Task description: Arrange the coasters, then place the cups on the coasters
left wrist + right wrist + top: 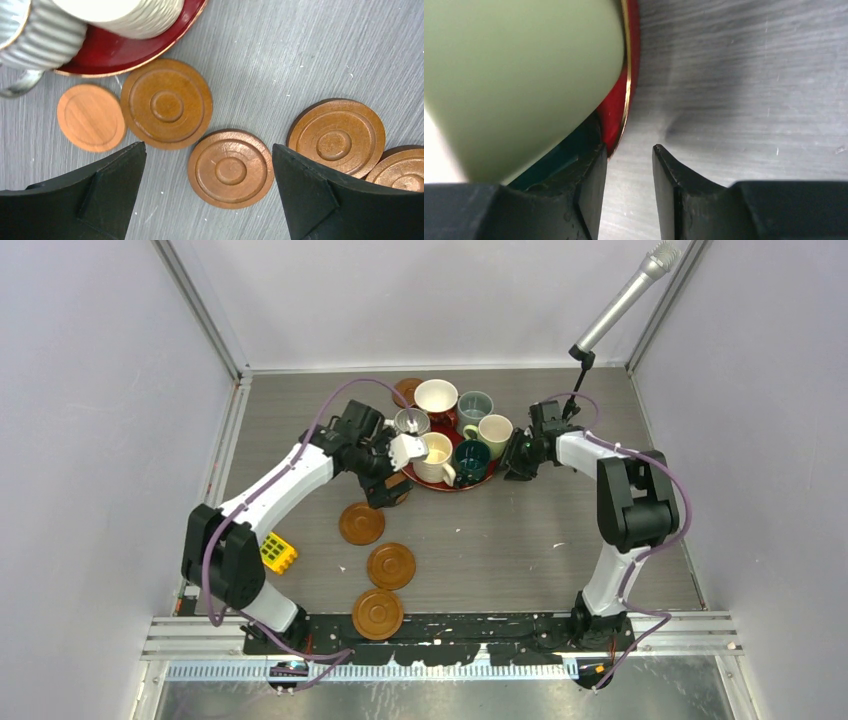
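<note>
Left fingers [100, 200] spread, coaster [231, 169] below between them

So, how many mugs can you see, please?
6, all on the red tray: white, grey-blue at back; ribbed left; green right; cream, teal in front. None seems hidden.

I see pale lilac walls [90, 390] boxing in a grey wood-grain table [500, 540], a microphone [625, 300] leaning in one far corner.

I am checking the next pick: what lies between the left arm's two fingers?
One grooved brown coaster, lying flat; the left wrist view shows it.
</note>
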